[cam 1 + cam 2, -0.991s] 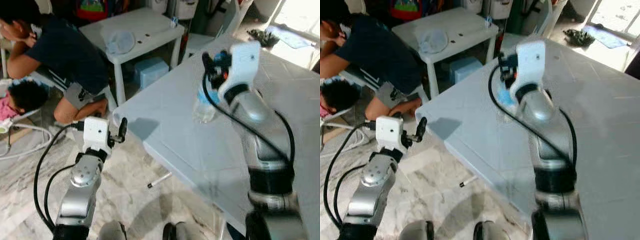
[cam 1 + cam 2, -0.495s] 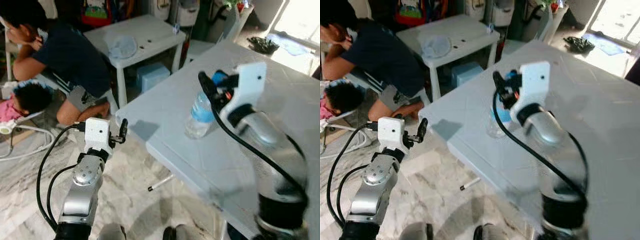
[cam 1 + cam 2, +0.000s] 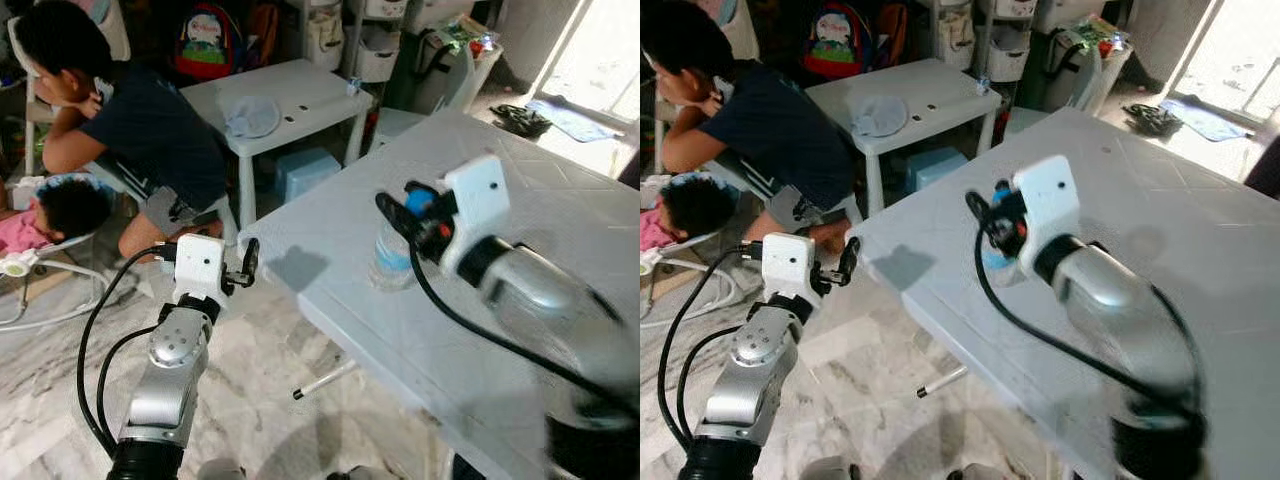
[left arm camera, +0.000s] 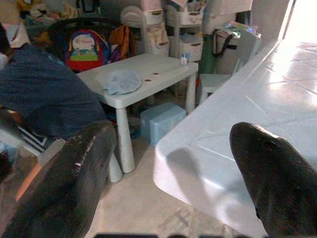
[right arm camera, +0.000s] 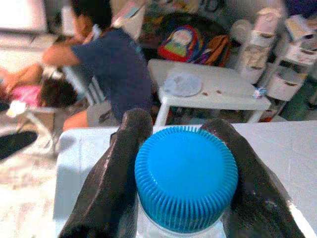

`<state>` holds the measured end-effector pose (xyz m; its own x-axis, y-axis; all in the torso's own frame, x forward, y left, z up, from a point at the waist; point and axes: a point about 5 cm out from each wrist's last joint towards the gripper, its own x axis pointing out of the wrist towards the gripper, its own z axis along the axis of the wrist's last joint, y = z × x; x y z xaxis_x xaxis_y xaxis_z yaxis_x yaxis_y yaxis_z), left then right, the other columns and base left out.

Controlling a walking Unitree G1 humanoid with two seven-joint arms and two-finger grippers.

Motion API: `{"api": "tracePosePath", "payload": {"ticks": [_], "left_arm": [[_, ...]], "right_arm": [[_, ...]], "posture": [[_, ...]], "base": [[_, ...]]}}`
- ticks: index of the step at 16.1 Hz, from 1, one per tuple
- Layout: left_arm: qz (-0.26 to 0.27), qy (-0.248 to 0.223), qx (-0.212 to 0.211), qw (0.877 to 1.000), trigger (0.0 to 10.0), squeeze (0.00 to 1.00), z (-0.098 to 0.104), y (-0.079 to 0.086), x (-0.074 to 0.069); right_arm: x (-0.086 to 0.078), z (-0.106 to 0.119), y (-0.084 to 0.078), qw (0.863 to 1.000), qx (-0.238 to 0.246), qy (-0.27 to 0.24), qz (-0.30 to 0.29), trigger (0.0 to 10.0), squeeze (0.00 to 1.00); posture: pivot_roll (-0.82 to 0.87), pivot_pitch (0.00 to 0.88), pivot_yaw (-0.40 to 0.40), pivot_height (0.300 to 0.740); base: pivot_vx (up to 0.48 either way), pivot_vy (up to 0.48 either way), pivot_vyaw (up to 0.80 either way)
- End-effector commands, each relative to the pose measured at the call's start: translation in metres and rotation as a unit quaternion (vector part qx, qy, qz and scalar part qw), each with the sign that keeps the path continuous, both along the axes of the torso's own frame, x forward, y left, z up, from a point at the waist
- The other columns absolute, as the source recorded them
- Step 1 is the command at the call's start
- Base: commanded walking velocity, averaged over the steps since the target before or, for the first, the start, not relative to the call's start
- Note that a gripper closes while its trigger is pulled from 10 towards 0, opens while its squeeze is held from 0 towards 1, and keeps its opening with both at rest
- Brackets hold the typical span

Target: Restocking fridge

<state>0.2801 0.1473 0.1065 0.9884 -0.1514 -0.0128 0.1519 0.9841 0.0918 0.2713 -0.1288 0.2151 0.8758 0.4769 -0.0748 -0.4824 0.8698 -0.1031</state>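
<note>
A clear water bottle (image 3: 392, 257) with a blue cap (image 5: 185, 178) stands out near the front left corner of the big pale table (image 3: 540, 160). My right gripper (image 3: 412, 206) is shut on the bottle just under its cap, one black finger (image 5: 124, 163) on each side. I cannot tell whether the bottle's base rests on the table. The right forearm is blurred. My left gripper (image 3: 246, 264) is held off the table's corner, above the floor, open with nothing between its fingers (image 4: 74, 173).
A person (image 3: 150, 130) sits bent over to the left, with a child (image 3: 60, 205) lying by them. Behind stand a small white table (image 3: 290, 90), a blue stool (image 3: 305, 168) and shelves. A leg of the big table shows above the marble floor.
The whole view has shifted, so the camera moved. My right arm has swung lower and toward me with the bottle still held. The left arm has kept its pose.
</note>
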Motion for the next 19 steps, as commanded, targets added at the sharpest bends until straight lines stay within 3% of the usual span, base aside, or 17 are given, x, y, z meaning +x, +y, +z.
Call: {"api": "tracePosePath", "payload": {"ticks": [1, 5, 9, 13, 19], "left_arm": [[-0.001, -0.004, 0.005, 1.000, 10.0, 0.00, 0.001, -0.002, 0.001], [0.017, -0.010, -0.001, 1.000, 10.0, 0.00, 0.004, 0.001, 0.006], [0.019, -0.010, -0.002, 1.000, 10.0, 0.00, 0.003, 0.000, 0.007], [0.021, -0.011, -0.003, 1.000, 10.0, 0.00, 0.003, -0.001, 0.007], [0.023, -0.013, -0.003, 1.000, 10.0, 0.00, 0.003, -0.001, 0.009]], "right_arm": [[0.006, -0.019, -0.002, 0.999, 0.009, 0.041, -0.018, 10.0, 0.00], [0.017, 0.000, 0.008, 0.996, 0.058, -0.044, -0.043, 10.0, 0.00], [0.023, 0.008, 0.009, 0.989, 0.095, -0.093, -0.061, 10.0, 0.00], [0.022, 0.007, 0.010, 0.986, 0.114, -0.108, -0.062, 10.0, 0.00], [0.024, 0.010, 0.016, 0.982, 0.120, -0.136, -0.048, 10.0, 0.00]], "posture": [[0.03, 0.037, -0.056, 0.740], [0.04, 0.043, -0.062, 0.740], [0.03, 0.040, -0.066, 0.740], [0.03, 0.035, -0.068, 0.740], [0.03, 0.025, -0.071, 0.740]], "base": [[0.000, 0.000, 0.00], [0.000, 0.000, 0.00], [0.000, 0.000, 0.00], [0.000, 0.000, 0.00], [-0.261, 0.000, 0.00]]}}
